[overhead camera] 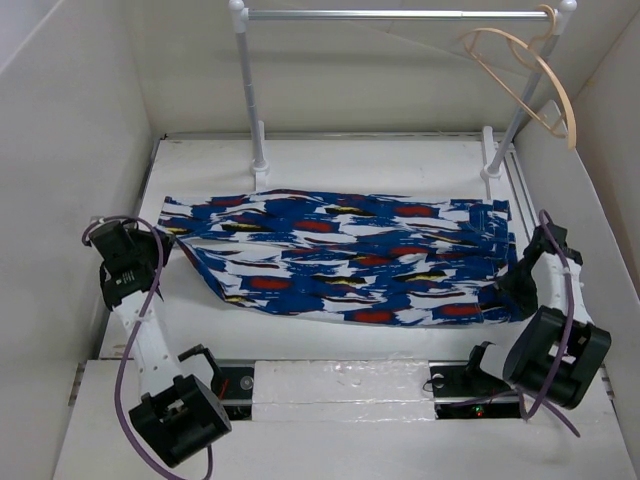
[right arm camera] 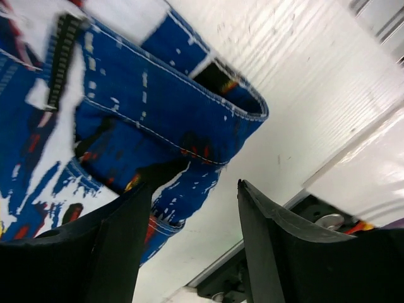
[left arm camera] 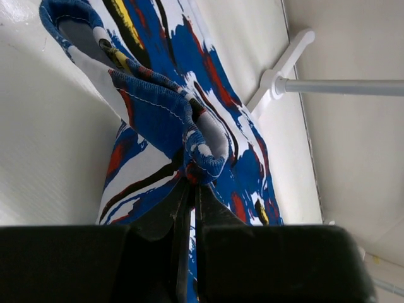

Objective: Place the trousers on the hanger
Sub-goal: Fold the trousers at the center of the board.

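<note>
The trousers [overhead camera: 350, 255] lie spread flat across the table, bright blue with white, red, black and yellow streaks. My left gripper [left arm camera: 190, 184] is shut on a bunched hem of the trousers [left arm camera: 189, 120] at their left end [overhead camera: 178, 240]. My right gripper [right arm camera: 196, 186] is open just above the waistband corner [right arm camera: 164, 120], with white table between its fingers; in the top view it sits at the trousers' right end [overhead camera: 520, 285]. The pale wooden hanger [overhead camera: 525, 80] hangs by its hook from the right end of the rail.
A grey metal rail [overhead camera: 400, 15] on two white posts [overhead camera: 250, 90] stands at the back of the table; one post foot shows in the left wrist view [left arm camera: 278, 79]. White walls enclose the table [overhead camera: 400, 160] on both sides.
</note>
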Action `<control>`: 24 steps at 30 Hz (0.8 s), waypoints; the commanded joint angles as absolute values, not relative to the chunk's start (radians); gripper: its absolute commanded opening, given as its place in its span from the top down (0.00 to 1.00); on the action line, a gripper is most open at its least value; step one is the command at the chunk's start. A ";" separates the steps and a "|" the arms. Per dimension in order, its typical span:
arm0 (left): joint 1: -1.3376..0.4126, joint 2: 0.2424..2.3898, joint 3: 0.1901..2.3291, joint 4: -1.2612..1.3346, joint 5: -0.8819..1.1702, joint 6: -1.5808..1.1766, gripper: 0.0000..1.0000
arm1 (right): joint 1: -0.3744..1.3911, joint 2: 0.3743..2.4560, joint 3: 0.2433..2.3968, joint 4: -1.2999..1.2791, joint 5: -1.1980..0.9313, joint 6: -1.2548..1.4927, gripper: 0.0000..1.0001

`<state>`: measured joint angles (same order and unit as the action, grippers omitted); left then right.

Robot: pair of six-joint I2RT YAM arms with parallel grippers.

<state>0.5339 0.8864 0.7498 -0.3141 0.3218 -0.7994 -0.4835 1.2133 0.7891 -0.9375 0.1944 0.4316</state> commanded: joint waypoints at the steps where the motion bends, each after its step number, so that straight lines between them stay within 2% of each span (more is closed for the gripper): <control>1: 0.532 0.899 0.723 -0.245 0.344 -0.801 1.00 | -0.495 1.239 0.743 -0.933 0.158 0.545 0.38; 6: 0.532 0.946 0.722 -0.221 0.319 -0.787 1.00 | -0.495 1.252 0.693 -0.876 0.152 0.597 0.41; 8: 0.532 0.968 0.723 -0.210 0.304 -0.785 1.00 | -0.495 1.284 0.687 -0.848 0.155 0.600 0.49; 9: 0.532 0.977 0.723 -0.206 0.287 -0.782 1.00 | -0.495 1.290 0.684 -0.842 0.158 0.594 0.56; 10: 0.532 0.980 0.721 -0.201 0.275 -0.779 1.00 | -0.495 1.298 0.689 -0.833 0.163 0.589 0.74; 13: 0.532 1.014 0.722 -0.186 0.246 -0.776 1.00 | -0.468 1.278 0.734 -0.844 0.206 0.551 0.98; 19: 0.532 1.094 0.807 -0.207 0.184 -0.764 1.00 | -0.440 1.161 0.908 -0.844 0.189 0.430 1.00; 24: 0.532 1.186 0.882 -0.233 0.124 -0.759 1.00 | -0.431 1.271 1.127 -0.862 0.132 0.327 1.00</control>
<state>0.5316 1.1671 0.8047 -0.2409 0.1818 -0.7803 -0.4385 1.2171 0.9936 -0.9077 0.1452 0.4046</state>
